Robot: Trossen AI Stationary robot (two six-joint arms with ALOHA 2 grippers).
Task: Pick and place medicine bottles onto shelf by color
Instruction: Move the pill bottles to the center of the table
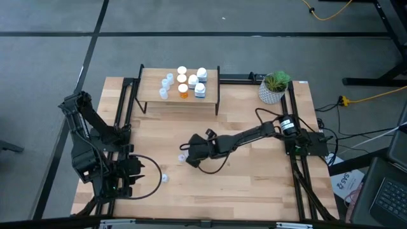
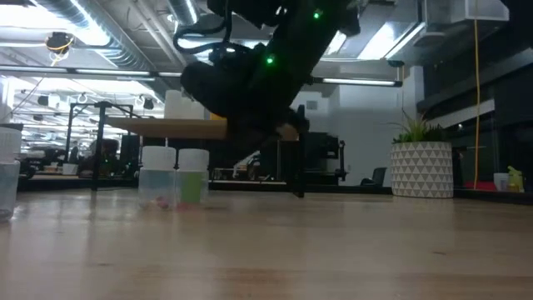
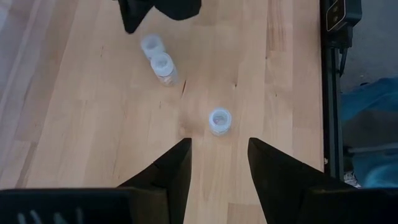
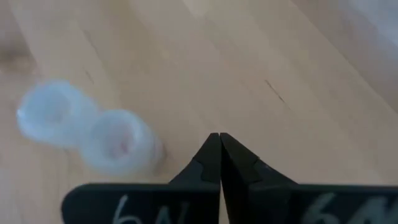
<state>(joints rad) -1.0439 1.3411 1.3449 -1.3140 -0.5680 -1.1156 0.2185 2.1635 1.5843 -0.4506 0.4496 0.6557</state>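
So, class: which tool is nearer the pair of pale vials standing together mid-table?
Right. The right tool is beside the vial pair, shut and empty. The left tool, open, waits near the table's left front, closer to a lone vial.

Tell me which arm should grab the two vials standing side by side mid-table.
Right, probably. Its claw, shut, hovers right beside the pair of vials. The left claw sits open at the table's near-left, closer to a lone vial.

Two pale vials (image 1: 182, 156) stand touching each other just beside the right gripper (image 1: 188, 150). Bare table (image 1: 254, 184) lies open around them; a lone vial (image 1: 164, 179) stands apart.
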